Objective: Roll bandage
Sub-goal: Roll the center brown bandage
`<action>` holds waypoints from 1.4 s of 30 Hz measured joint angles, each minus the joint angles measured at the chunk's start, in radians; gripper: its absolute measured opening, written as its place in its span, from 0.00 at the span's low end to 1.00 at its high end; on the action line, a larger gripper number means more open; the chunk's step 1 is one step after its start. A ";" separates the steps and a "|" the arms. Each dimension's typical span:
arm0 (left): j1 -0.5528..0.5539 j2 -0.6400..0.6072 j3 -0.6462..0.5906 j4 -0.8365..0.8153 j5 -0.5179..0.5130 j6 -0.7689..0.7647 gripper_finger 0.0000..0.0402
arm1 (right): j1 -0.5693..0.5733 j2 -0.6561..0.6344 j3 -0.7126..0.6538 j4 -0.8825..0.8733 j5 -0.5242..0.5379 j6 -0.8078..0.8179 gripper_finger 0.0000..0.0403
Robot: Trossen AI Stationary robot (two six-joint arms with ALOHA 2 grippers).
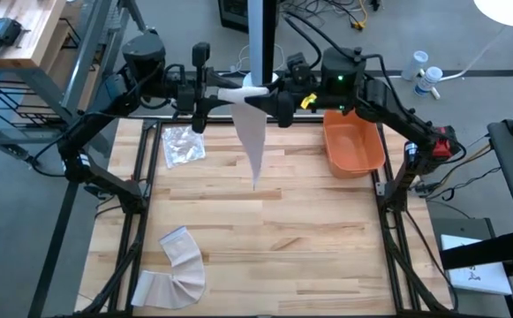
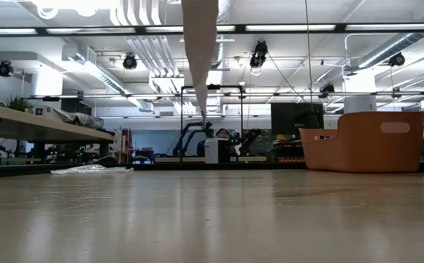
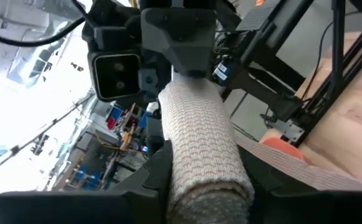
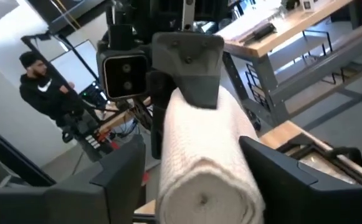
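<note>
A partly rolled bandage (image 1: 245,92) is held in the air above the far edge of the table (image 1: 309,238), between the two arms, which face each other there. The left gripper (image 1: 222,91) is seen clenched on one end of the roll, its dark fingers (image 3: 159,171) pressed against the woven cloth (image 3: 199,149). The right gripper (image 1: 269,99) is placed around the other end; its fingers (image 4: 274,165) stand at either side of the roll (image 4: 202,168), but whether they press on it cannot be told. The loose tail of the bandage (image 2: 199,51) hangs down as a tapering strip toward the tabletop. An orange bin (image 1: 353,146) is set at the far right, a clear plastic wrapper (image 1: 184,144) at the far left, and a second flat bandage strip (image 1: 178,269) lies at the near left. A person in dark clothing (image 4: 43,87) is visible beyond the table.
</note>
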 joint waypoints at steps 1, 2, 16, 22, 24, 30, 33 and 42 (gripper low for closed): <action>0.000 0.000 0.000 0.000 0.000 0.015 0.26 | 0.001 0.001 0.000 0.000 0.000 0.011 0.59; 0.000 0.000 0.000 0.000 -0.001 0.029 0.25 | 0.001 0.003 0.000 0.001 0.000 0.033 0.59; 0.000 0.000 0.000 0.005 -0.003 0.049 0.23 | 0.001 0.011 0.000 0.004 0.031 0.187 0.56; 0.000 0.000 0.000 0.003 -0.003 0.049 0.25 | 0.001 0.013 0.000 0.008 0.033 0.231 0.51; 0.001 0.000 0.000 0.002 -0.003 0.049 0.25 | 0.001 0.013 0.000 0.008 0.034 0.232 0.48; 0.000 0.000 0.000 0.001 -0.041 -0.007 0.25 | 0.001 0.013 0.000 0.008 0.038 0.216 0.35; 0.000 -0.001 0.000 0.003 -0.062 -0.084 0.32 | 0.000 0.012 0.000 0.011 0.041 0.201 0.27; 0.026 0.000 0.000 0.019 -0.107 -0.480 0.61 | 0.003 -0.039 0.003 0.040 -0.002 0.061 0.25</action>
